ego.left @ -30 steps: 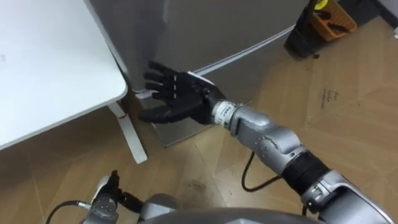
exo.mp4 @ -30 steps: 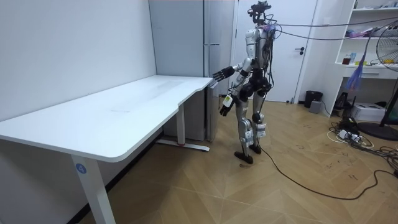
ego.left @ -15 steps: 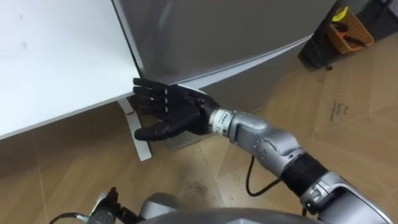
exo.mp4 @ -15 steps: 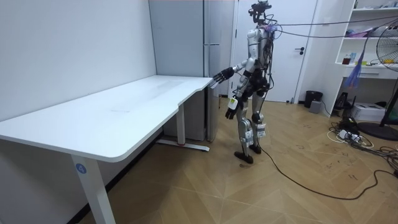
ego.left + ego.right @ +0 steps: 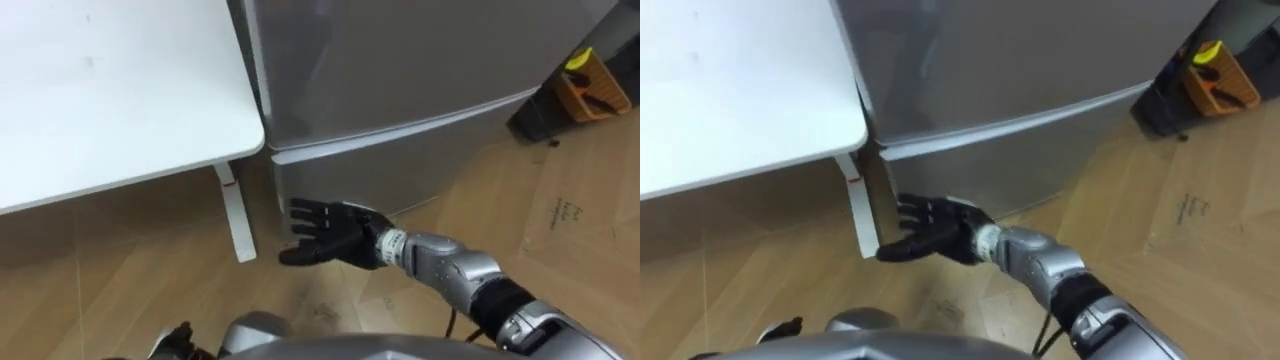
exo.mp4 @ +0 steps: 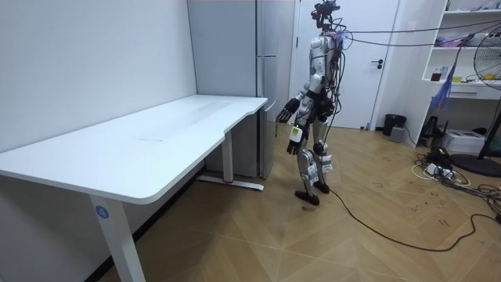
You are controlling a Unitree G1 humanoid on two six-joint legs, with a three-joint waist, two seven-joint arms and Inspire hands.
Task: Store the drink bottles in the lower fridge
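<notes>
Our right hand (image 5: 330, 235) is open and empty, palm turned up and sideways, fingers spread and reaching forward with the thumb held out below them. It hangs low over the wooden floor (image 5: 120, 270), just in front of the bottom left corner of the lower fridge door (image 5: 420, 160). We cannot tell whether the fingertips touch the door. That door is shut, a grey panel set under a thin seam, with the upper fridge door (image 5: 400, 50) above it also closed.

Just to the left of the fridge stands the white desk (image 5: 110, 90). Its rounded corner sits close against the fridge's side, and its white leg (image 5: 235, 215) comes down to the floor near our hand. Far off to the right, against the fridge's other end, we see a black bin (image 5: 535, 115) with an orange container (image 5: 595, 90) beside it.

In the room view we stand upright facing the tall grey fridge (image 6: 266, 78), at the desk's far end, right arm held out toward the lower part of the fridge. Our left hand (image 6: 295, 141) hangs beside the thigh.
</notes>
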